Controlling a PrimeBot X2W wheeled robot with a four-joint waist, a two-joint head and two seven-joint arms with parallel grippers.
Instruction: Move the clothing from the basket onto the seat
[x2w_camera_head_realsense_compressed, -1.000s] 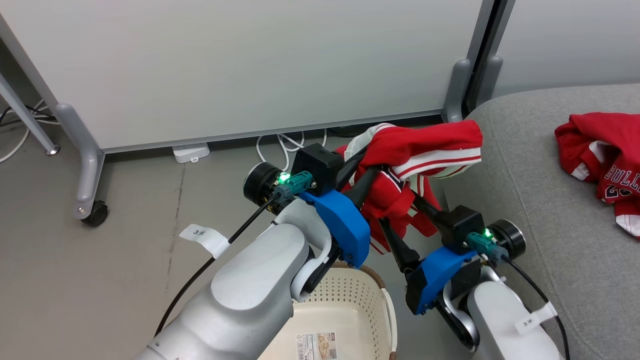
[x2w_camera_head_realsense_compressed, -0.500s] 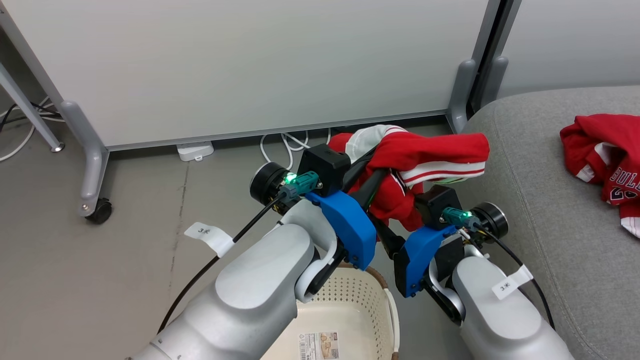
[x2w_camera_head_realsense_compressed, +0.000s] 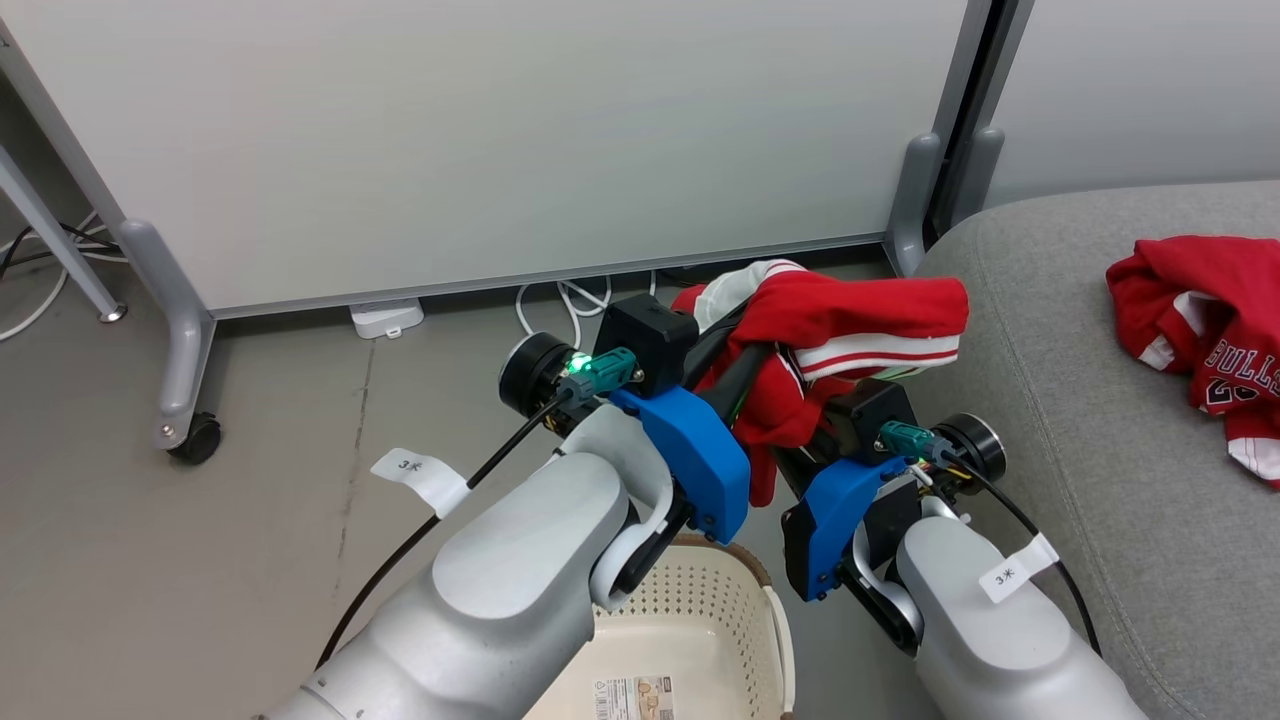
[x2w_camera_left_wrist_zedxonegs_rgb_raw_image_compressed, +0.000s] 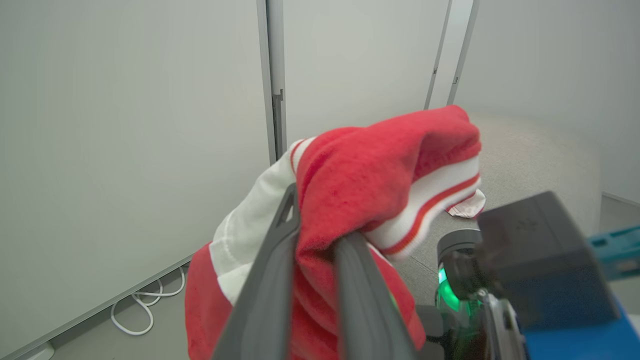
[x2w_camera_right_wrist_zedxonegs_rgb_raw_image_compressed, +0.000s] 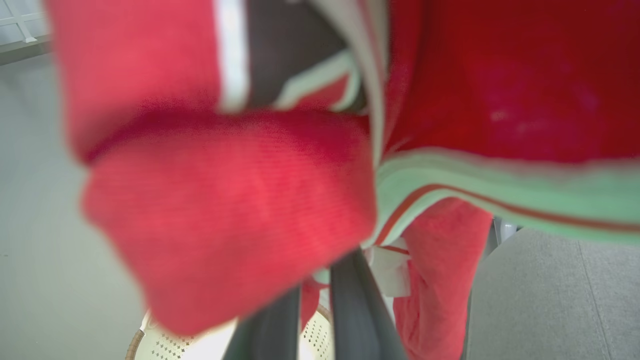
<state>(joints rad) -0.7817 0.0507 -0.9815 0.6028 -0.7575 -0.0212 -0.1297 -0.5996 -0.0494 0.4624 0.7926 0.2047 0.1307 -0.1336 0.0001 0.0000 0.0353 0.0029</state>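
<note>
Left gripper (x2w_camera_left_wrist_zedxonegs_rgb_raw_image_compressed: 317, 225) pinching a red garment (x2w_camera_head_realsense_compressed: 850, 305), two dark fingers (x2w_camera_left_wrist_zedxonegs_rgb_raw_image_compressed: 267, 285) clamped close on a bunched fold, white-and-red striped band spilling over to the right. Left arm (x2w_camera_head_realsense_compressed: 510, 590) pale grey, rising from the bottom edge of the head view toward the upper right, blue bracket at the wrist, fingers angled up and right into the cloth. Right gripper (x2w_camera_right_wrist_zedxonegs_rgb_raw_image_compressed: 320, 292) pressed together, tips buried under the same hanging garment; cannot tell whether any fabric is caught between them. Right arm (x2w_camera_head_realsense_compressed: 990, 640) coming up from the lower right, wrist bent inward, gripper aimed up and to the left, just beside the left wrist. Red garment held in the air, clear of the basket (x2w_camera_head_realsense_compressed: 700, 600), above the floor (x2w_camera_head_realsense_compressed: 250, 520) between basket and seat (x2w_camera_head_realsense_compressed: 1080, 420), striped end near the seat's rounded corner; cannot tell whether touching it. Basket cream and perforated, low in the head view, partly under the left forearm. Lettered garment (x2w_camera_head_realsense_compressed: 1210, 340), also red with white letters, lying crumpled on the seat, well apart from both grippers. Behind: white partition panel (x2w_camera_head_realsense_compressed: 500, 130) on grey legs, one caster (x2w_camera_head_realsense_compressed: 195, 437), white cables (x2w_camera_head_realsense_compressed: 565, 300) on the floor at its foot
</note>
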